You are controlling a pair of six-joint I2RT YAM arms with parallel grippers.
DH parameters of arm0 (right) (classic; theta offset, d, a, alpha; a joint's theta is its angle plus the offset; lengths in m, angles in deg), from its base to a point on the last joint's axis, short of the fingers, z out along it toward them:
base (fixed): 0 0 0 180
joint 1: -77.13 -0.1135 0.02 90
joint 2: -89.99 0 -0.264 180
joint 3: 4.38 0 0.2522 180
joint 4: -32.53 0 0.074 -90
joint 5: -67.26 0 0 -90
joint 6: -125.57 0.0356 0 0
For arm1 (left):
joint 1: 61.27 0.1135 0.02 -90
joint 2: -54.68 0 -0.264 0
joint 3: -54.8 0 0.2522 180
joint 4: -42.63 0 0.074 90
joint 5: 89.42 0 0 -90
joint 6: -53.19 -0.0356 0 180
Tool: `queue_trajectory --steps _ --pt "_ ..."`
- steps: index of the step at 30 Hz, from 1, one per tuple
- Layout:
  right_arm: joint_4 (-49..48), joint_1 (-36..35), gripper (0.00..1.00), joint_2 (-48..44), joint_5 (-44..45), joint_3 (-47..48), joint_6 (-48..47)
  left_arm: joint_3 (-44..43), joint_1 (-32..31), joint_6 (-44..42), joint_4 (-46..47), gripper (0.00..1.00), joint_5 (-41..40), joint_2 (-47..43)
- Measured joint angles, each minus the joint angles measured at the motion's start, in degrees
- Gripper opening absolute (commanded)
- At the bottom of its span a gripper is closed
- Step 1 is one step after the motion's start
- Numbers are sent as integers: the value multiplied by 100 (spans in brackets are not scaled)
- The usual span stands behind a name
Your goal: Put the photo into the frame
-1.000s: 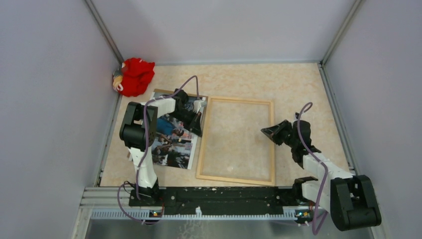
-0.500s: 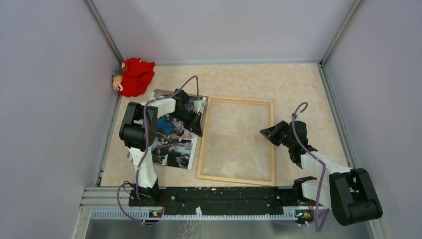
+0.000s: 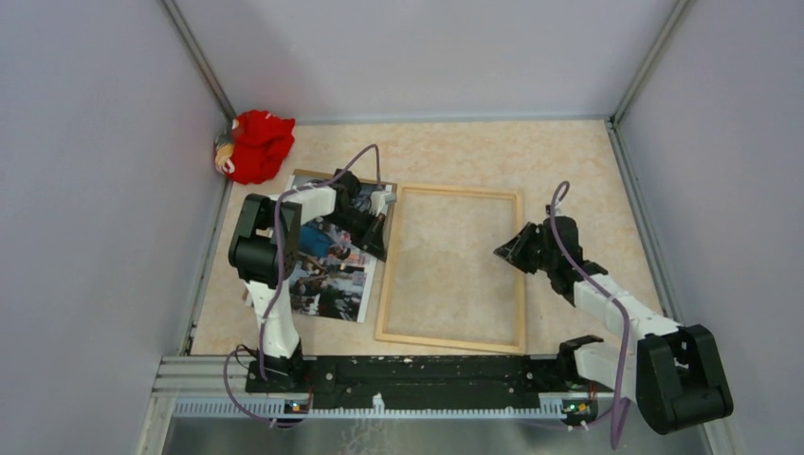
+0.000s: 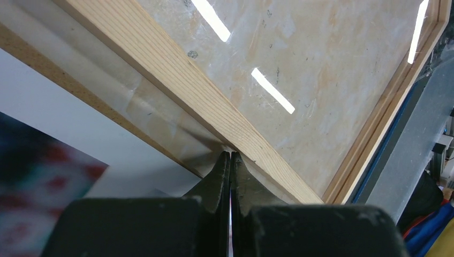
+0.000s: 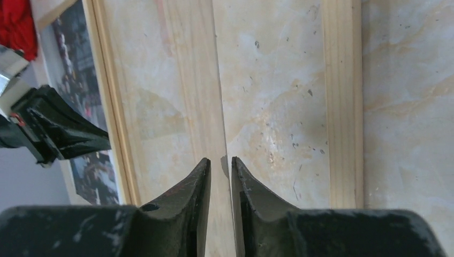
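Photo: glossy crowd scene, white border

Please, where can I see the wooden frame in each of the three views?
Top external: the frame lies flat in the centre, right of the photo.
Left wrist: the frame runs diagonally from upper left, pane at upper right.
Right wrist: the frame fills most of the picture.
Shared landmark: the photo, along the frame's left side.
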Motion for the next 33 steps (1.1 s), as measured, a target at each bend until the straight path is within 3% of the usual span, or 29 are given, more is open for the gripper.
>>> queue_trajectory --steps 4,7,18,26,33 --pt "616 -81 50 22 22 210 -286 0 -42 -2 0 0 0 0" --pt "1040 -133 58 92 55 420 -529 0 -55 -4 0 0 -7 0" --pt "2109 -264 56 142 330 898 -1169 -2 -55 -2 -2 0 -7 0" --pt "2273 -629 39 216 704 894 -1311 -28 -55 -2 -31 0 -11 17" --pt "2247 -1285 36 326 1405 852 -1346 -44 -55 -2 -52 0 -11 31"
